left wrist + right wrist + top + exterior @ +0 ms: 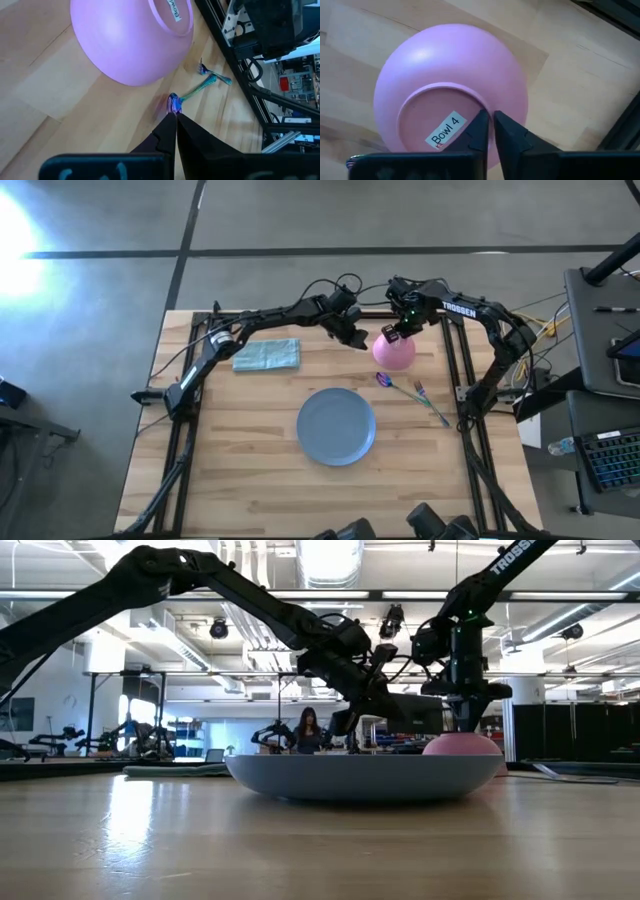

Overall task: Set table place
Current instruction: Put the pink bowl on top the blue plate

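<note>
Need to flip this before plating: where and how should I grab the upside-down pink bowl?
Take the round pink plastic bowl by its raised foot ring, coming straight down from above. It lies mouth-down on the light wooden table, so the rim is flat against the wood and the dome is smooth. The right hand already sits above that labelled base, fingers nearly together.

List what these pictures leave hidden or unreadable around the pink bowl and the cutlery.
- Pink bowl: upside down, so its inside is hidden in every view; in the low view the blue plate covers all but its top.
- Spoon and fork: hidden behind the plate in the low view.
- Right end effector: fingers nearly together over the bowl's base ring; contact unclear.
- Left end effector: fingertips hide part of the spoon's head.
</note>
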